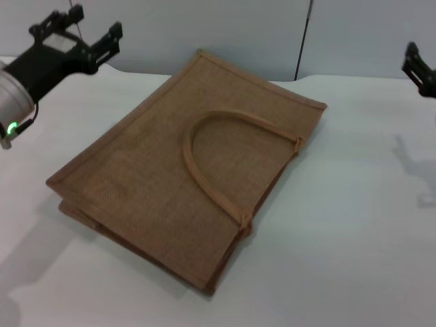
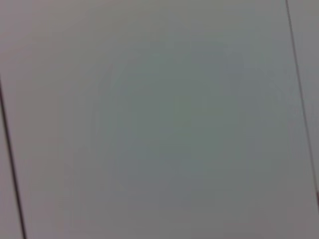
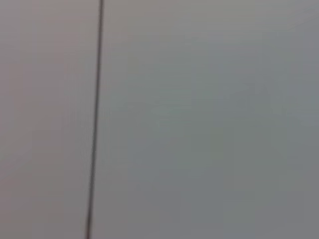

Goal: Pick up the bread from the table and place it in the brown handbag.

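While the brown handbag (image 1: 184, 170) lies flat on its side across the middle of the white desk (image 1: 354, 225), no bread shows in any view, so where it is cannot be told. The bag runs diagonally, one corner toward the upper centre of the head frame, another toward the lower centre. One arched handle (image 1: 218, 160) lies on the bag's upper face, curving from the right edge toward the bag's middle. Beige trim lines the bag's edges.

Left gripper (image 1: 85, 27) sits in the upper left of the head frame, raised above the desk, well apart from the bag; its two black fingers (image 1: 109, 39) stand spread with a clear gap between them, holding nothing. A green light (image 1: 11, 127) glows on the silver arm segment at the left edge.

Right gripper (image 1: 419, 68) is only partly in view at the upper right edge of the head frame, raised and well apart from the bag; it is open. Its shadow falls on the desk at the right.

Both wrist views show only a plain grey wall panel (image 2: 159, 119) with thin dark seams.
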Available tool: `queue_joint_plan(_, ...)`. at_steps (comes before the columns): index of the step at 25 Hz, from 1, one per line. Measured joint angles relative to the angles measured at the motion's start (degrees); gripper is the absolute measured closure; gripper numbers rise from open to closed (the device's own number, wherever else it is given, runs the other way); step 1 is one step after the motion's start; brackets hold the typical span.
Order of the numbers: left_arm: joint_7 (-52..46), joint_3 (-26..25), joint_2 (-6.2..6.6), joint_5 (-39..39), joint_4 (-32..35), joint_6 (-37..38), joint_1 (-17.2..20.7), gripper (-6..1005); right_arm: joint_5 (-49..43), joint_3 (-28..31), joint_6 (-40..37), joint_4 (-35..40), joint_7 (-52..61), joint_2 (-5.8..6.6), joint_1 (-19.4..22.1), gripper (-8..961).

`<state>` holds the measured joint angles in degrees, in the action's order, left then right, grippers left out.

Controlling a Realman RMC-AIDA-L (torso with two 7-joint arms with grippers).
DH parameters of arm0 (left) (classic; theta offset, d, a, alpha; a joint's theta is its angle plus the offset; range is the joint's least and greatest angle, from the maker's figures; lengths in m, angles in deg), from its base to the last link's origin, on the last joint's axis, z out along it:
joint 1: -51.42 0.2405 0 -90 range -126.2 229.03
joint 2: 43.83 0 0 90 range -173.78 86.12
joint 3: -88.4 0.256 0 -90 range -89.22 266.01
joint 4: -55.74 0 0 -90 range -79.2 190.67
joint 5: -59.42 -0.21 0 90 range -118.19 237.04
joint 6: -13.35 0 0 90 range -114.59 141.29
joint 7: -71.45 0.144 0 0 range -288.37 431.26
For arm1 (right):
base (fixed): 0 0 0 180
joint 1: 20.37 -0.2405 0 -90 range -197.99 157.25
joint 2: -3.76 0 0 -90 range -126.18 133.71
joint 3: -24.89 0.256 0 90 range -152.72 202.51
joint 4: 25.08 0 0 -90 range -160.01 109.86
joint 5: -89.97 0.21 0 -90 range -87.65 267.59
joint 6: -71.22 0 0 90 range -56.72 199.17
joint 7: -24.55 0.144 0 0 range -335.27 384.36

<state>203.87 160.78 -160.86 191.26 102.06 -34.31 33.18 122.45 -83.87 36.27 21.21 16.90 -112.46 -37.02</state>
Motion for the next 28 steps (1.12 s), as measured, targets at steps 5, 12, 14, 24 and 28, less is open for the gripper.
queue_joint_plan(5, 5.39, 0.92, -0.13, 5.70, -7.01, -0.37, -0.43, 233, 0.03, -3.82, -14.12, -13.31, 1.44, -0.07, -3.01, 61)
queue_joint_plan(12, 13.92, 0.93, -0.14, 10.23, -13.62, -3.13, -0.03, 236, 0.13, -8.46, -26.16, -21.05, 1.81, -0.32, -2.61, 61)
queue_joint_plan(14, 16.83, 0.93, -0.18, 12.34, -16.84, -4.81, -0.31, 237, 0.14, -8.50, -26.68, -22.42, 2.35, -0.37, -2.47, 61)
queue_joint_plan(24, 25.29, 0.64, -0.27, 20.87, -26.73, -9.00, -2.00, 242, 0.18, -8.06, -26.40, -26.30, 5.45, -0.41, -3.56, 61)
queue_joint_plan(28, 25.54, 0.29, -0.25, 21.66, -28.68, -9.56, -2.62, 243, 0.22, -8.02, -26.22, -27.29, 7.05, -0.28, -4.12, 61)
